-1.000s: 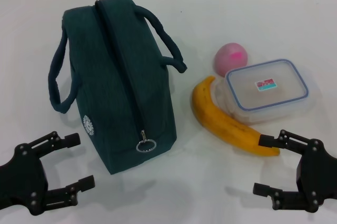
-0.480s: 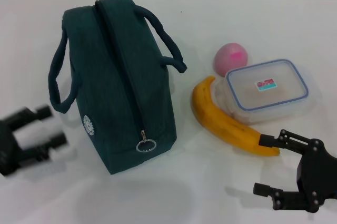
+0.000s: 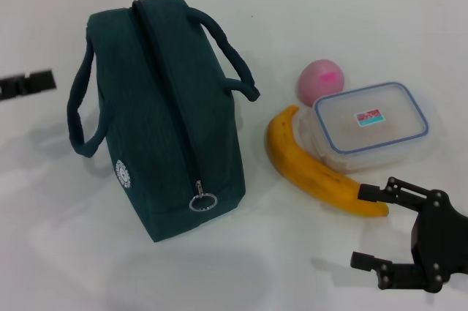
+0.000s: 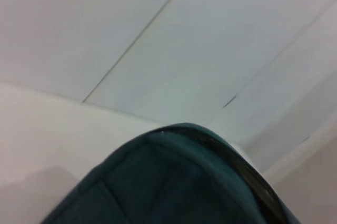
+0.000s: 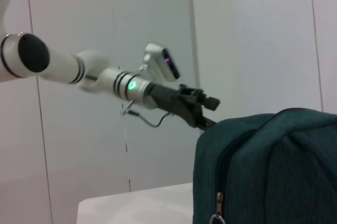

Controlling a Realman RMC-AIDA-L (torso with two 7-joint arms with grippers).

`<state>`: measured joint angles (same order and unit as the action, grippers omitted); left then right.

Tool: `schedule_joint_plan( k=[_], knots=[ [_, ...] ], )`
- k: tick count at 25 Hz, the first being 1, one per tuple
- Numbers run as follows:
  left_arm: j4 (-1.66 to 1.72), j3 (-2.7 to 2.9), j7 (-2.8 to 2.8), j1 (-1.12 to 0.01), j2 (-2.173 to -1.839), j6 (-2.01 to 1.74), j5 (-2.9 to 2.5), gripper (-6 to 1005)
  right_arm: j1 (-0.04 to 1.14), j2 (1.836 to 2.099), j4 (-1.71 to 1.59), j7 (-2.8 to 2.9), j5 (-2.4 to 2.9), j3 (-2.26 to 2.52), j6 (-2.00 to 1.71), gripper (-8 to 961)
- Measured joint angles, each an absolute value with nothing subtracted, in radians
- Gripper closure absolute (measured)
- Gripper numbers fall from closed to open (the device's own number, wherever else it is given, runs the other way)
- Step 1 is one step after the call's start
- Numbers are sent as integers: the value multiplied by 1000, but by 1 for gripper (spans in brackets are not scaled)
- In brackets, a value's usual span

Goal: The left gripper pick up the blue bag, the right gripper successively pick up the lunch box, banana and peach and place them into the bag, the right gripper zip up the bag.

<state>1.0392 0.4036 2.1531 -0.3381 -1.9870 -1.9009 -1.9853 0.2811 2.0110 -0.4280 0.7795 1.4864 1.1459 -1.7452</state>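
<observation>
The left gripper (image 5: 202, 109), spread wide, nears the upright blue bag (image 3: 164, 124); aim for a handle. The right gripper (image 3: 373, 227) waits spread.

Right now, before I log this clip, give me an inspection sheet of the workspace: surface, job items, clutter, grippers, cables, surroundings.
Surface: white table, bare around the items.
Blue bag: upright, zipped shut, ring pull at the near end, both handles free.
Lunch box: lid on, on the table.
Banana: lies against the lunch box's near side.
Peach: behind the lunch box.
Clutter: nothing seen.
Left gripper: raised beside the bag's handle, holding nothing.
Right gripper: open, empty, near the banana's tip.
Cables: thin wire at the left arm's wrist.
Surroundings: pale panelled wall.
</observation>
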Motion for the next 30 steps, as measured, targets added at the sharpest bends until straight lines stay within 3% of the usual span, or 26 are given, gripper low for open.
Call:
schedule_joint_plan(
  k=[12,28,30],
  knots=[
    [1281,646,2638,-532,-1965,-1901,-2160,131,286,2011,-428,793,1486,1146,-1746,91],
    [1161,695,2662,-615,-1972,-1834,-2265,133,287,2011,-428,793,1486,1146,-1738,92],
    [1148,693,2644,-616,-1969,-1823,-2266,192,287,2011,-428,793,1486,1145,-1738,92]
  ],
)
